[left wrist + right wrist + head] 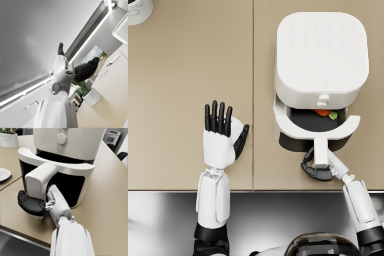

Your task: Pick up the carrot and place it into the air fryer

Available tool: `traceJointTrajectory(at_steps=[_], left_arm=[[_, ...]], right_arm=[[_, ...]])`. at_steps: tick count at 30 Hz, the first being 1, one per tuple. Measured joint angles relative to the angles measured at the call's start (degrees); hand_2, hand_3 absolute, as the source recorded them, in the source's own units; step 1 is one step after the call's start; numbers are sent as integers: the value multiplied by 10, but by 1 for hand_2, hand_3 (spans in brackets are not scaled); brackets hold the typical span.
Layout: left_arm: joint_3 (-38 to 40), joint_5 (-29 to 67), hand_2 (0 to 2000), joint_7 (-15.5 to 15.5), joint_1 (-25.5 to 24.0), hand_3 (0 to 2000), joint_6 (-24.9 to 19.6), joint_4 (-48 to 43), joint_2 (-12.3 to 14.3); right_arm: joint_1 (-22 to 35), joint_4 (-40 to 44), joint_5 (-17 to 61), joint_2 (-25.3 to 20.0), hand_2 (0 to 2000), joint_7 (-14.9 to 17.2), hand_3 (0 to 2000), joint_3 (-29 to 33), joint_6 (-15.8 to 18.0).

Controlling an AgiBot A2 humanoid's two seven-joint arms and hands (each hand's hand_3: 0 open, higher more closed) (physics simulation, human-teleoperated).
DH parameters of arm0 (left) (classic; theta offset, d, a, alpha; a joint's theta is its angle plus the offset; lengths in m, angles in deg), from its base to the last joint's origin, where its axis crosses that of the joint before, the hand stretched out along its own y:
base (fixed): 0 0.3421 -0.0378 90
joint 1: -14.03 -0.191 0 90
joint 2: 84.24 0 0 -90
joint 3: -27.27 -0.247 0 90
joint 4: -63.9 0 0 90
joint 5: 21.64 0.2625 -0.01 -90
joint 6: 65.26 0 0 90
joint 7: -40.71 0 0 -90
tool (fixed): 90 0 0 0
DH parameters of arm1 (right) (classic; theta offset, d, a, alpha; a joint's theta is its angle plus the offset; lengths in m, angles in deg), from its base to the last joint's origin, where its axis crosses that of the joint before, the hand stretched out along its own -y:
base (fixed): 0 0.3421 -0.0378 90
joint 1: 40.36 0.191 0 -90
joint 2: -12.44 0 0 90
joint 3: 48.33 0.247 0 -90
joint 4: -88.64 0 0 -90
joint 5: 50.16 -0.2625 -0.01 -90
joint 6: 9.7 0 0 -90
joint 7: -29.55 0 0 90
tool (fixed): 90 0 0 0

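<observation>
1. Upper left corner of the head view: one round marbled white pot, cut off by the frame edge. The left wrist view shows it as a planter with green leaves, standing on the tan counter.
2. Left of centre: the left hand lies over the counter, palm flat, dark fingers straight and a little apart, thumb out to the side — it holds nothing.
3. Right half: one white air fryer stands on the counter, its one drawer pulled partly out toward the lower edge of the frame.
4. Inside the drawer's dark basket, just under the fryer body: one carrot — orange with a green tip, only partly visible.
5. Lower right: the right hand is at the drawer handle. In the right wrist view its dark fingers wrap around the handle's end, gripping it.
</observation>
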Motion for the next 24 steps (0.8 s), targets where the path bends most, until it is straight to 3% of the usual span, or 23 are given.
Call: traceJointTrajectory(at_steps=[6,13,24], left_arm=[[21,0,0,0,4,0,0,12,2],[31,0,0,0,4,0,0,12,4],[36,0,0,0,-3,0,0,9,5]], right_arm=[[70,78,1,-31,2000,6,2000,15,1],[185,242,0,-76,2000,0,2000,26,-14],[209,278,-3,-75,2000,-17,2000,15,11]])
